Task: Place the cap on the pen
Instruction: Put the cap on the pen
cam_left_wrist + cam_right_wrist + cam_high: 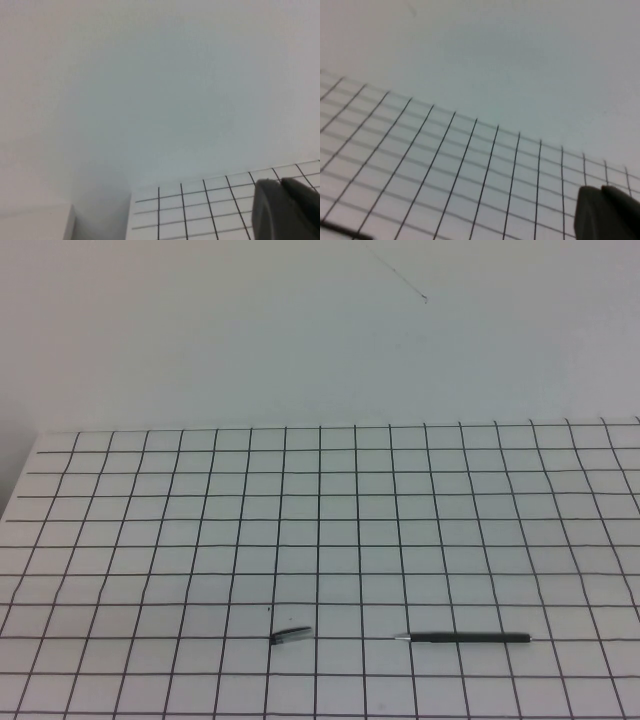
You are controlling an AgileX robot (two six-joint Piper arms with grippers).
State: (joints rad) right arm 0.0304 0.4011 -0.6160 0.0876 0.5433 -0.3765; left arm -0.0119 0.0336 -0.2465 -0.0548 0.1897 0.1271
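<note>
The gridded surface [200, 540] is seen with the pen [470, 638] laid flat near its front edge, right of the cap [291, 636]. The left pincer [285, 210] and right pincer [607, 212], both closed and empty, are held well apart from the pen.

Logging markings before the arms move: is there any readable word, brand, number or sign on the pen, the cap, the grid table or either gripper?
None readable.
pen: no print visible.
cap: too small to tell.
table: only black grid lines.
left gripper, right gripper: both shut at their cameras' edge, plain dark, unmarked.
</note>
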